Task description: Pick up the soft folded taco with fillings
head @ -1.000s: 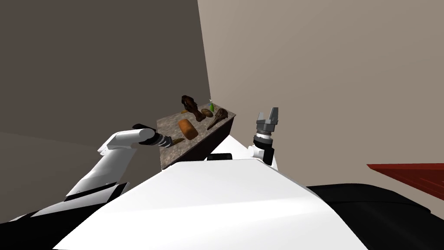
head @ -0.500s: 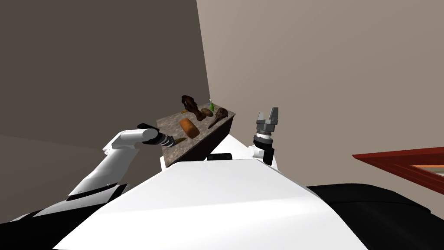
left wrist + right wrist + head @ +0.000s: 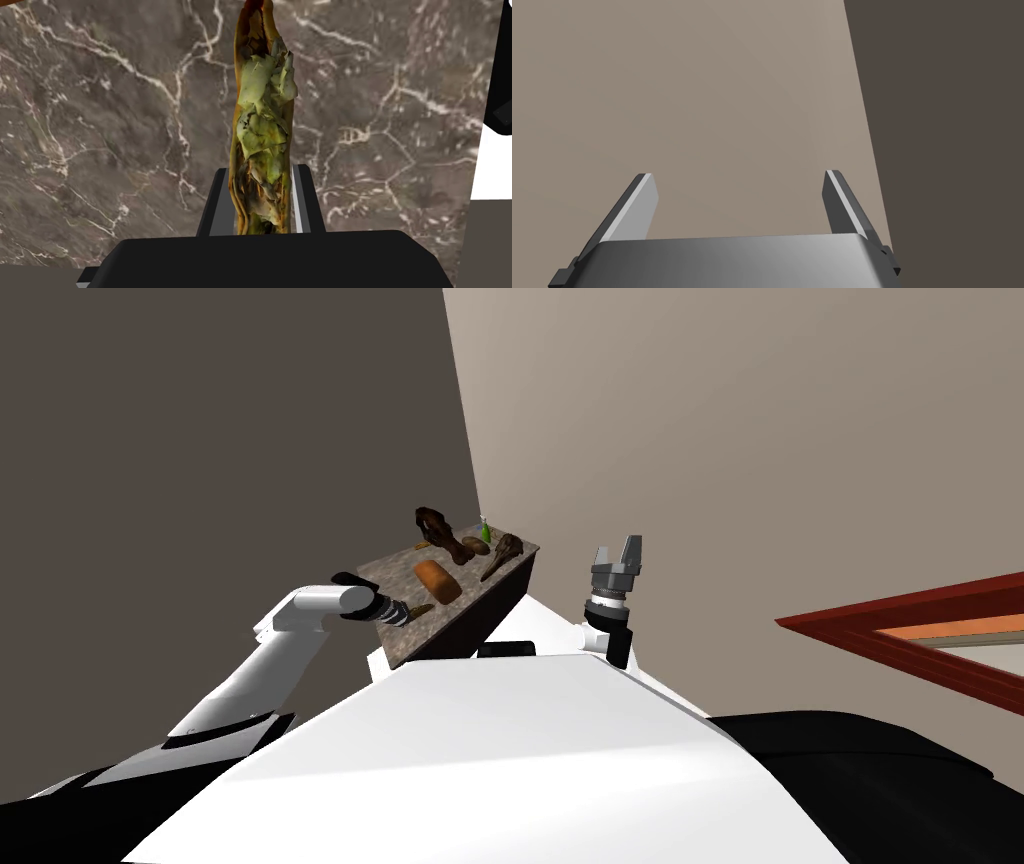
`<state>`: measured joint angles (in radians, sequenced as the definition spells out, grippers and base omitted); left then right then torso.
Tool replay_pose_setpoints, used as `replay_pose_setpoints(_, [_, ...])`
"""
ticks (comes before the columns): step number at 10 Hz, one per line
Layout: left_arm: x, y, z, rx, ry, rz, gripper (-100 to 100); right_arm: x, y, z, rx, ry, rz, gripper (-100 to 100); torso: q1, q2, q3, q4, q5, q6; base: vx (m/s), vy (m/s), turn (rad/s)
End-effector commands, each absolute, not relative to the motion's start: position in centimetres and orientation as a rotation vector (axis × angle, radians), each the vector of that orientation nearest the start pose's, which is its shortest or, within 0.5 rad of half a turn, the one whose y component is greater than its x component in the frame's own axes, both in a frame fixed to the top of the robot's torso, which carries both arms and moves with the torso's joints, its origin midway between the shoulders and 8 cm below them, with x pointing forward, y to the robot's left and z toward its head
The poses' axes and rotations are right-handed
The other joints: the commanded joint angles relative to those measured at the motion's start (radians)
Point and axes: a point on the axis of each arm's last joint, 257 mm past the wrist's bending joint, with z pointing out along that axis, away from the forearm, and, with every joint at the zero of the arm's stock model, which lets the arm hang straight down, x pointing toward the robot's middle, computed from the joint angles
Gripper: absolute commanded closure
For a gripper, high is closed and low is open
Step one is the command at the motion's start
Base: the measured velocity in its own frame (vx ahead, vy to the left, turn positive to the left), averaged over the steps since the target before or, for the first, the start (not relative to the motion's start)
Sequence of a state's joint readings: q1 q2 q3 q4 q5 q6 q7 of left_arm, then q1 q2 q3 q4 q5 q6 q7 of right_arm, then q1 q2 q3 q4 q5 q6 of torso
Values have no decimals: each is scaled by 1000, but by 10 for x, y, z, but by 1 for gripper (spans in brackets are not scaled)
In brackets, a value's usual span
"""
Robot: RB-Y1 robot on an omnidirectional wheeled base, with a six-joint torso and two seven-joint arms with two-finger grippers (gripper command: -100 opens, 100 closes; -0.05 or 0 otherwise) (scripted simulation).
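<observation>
Marble-topped counter [image 3: 398, 636]: brown stone with pale veining, standing in the corner of the room directly ahead. It is the reference for every position below.

Items on the counter: an orange-brown loaf [image 3: 437, 581] at mid-top. Several dark brown pieces [image 3: 437, 531] and a small green bottle [image 3: 485, 531] stand along the far edge. Only the loaf is close to the work.

Right gripper [image 3: 620, 556]: held up off the counter's right side and well apart from it. Its fingers [image 3: 638, 200] are spread wide with nothing between them.

Taco [image 3: 261, 125]: at the counter's near left edge, seen edge-on with the fold's open side facing the wrist camera. Pale green and dark filling [image 3: 262, 100] shows between two thin tan walls. In the head view it is a small sliver [image 3: 422, 608] just off the arm's tip. I cannot tell whether it rests on the stone or is clear of it.

Left gripper [image 3: 261, 170]: closed across the taco's near end, one finger [image 3: 220, 205] flat against each outer wall. Most of the taco's length reaches past the fingertips.

Handling judgement:
- The taco is probably light, soft and easily deformed.
- Pressing the two walls together is the correct axis, since it closes the fold over the filling.
- A hard squeeze could crush the shell or force filling out of the open side.
- The grip is at one end, so the free length may droop or pivot.
- Any lift should be slow and level, with the open side kept from tipping downward.
</observation>
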<state>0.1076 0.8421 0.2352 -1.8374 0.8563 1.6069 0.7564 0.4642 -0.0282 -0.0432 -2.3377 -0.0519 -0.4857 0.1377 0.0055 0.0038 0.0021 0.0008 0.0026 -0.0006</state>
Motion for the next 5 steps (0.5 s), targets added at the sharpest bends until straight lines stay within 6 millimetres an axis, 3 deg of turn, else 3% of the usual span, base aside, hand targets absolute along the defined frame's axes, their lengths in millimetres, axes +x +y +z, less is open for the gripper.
replay_pose_setpoints(1, [314, 446, -305, -2777, 1196, -301, 100, 333, -289, 60, 554, 580, 1195, 0, 0, 0, 0, 0, 0, 0, -112, 86, -189])
replay_pose_setpoints(4, [314, 446, -305, -2798, 1155, -304, 100, 333, -289, 60, 554, 580, 1194, 0, -2, -1, 0, 0, -1, -3, -34, 14, 11])
replay_pose_setpoints(5, [314, 446, -305, -2801, 1149, -303, 0, 333, -289, 60, 554, 580, 1194, 0, -3, -2, -1, 0, -1, -2, 0, 0, 0])
